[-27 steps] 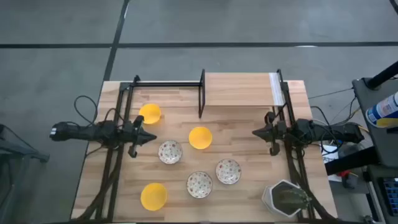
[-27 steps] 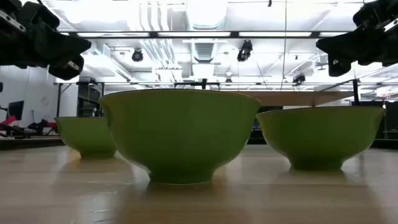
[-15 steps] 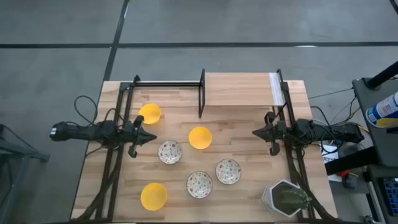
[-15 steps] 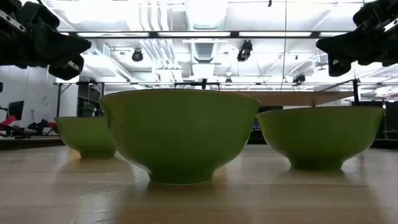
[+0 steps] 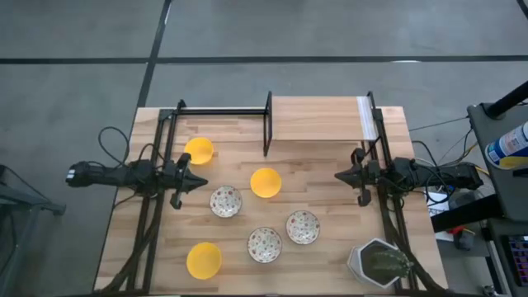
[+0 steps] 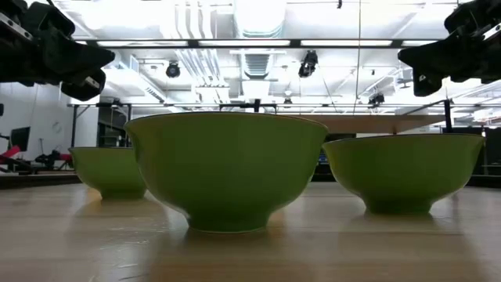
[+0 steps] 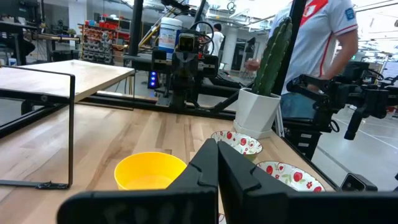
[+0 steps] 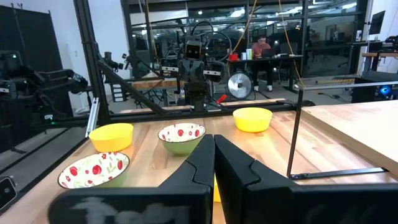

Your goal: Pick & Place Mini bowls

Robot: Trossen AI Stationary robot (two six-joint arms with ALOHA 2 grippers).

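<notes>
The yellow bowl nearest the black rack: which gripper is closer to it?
Left. The left gripper sits just beside that yellow bowl, jaws shut; the right gripper waits across the table.

- The table (image 5: 322, 124) is pale wood planks with a smooth, faintly shiny finish.
- The yellow bowls (image 5: 266, 182) look glossy and smooth.
- The speckled bowls (image 5: 303, 227) look glazed.
- The rack (image 5: 267, 124) is thin dark metal.

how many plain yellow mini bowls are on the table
3. One yellow bowl sits near the left gripper, one at the table's middle, one near the front left edge. None looks hidden.
</notes>
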